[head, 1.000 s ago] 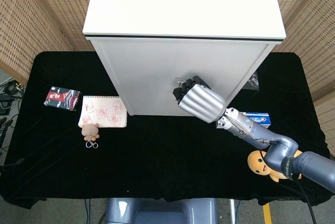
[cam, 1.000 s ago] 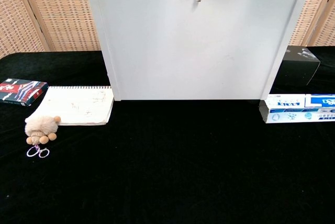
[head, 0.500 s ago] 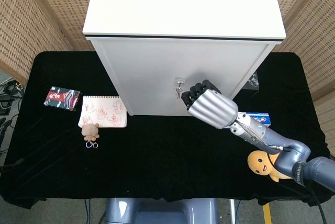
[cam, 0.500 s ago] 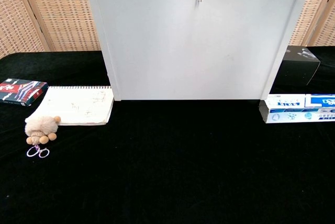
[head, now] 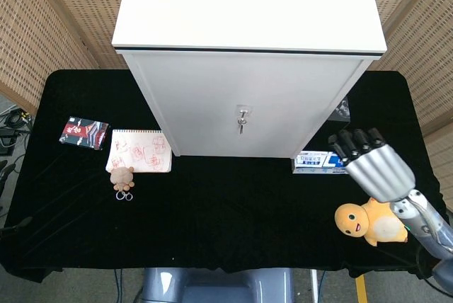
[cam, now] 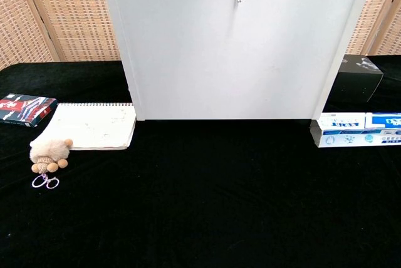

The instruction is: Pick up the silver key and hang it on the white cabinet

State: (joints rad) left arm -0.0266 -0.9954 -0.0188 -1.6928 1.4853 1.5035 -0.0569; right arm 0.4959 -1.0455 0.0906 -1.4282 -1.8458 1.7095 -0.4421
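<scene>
— Trouble, near side first: the right hand [head: 373, 168] hangs empty, fingers spread, over the orange toy [head: 371, 222] and blue box [head: 320, 162]. A low sweep could knock either.

— Farther back?

— The silver key [head: 241, 124] hangs on the white cabinet [head: 212, 105]; a bump might unhook it. Left hand is barely visible, at the left edge.

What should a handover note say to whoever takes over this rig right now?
Right hand: over the table's right side, above the orange plush toy, fingers apart, holding nothing.
Left hand: only fingertips in view, at the head view's left edge.
Silver key: hanging from the hook on the front of the white cabinet, untouched by any hand; the chest view shows it too.
Done: key picked up and hung.
Left: nothing on the key itself; probably just park the right arm.
</scene>
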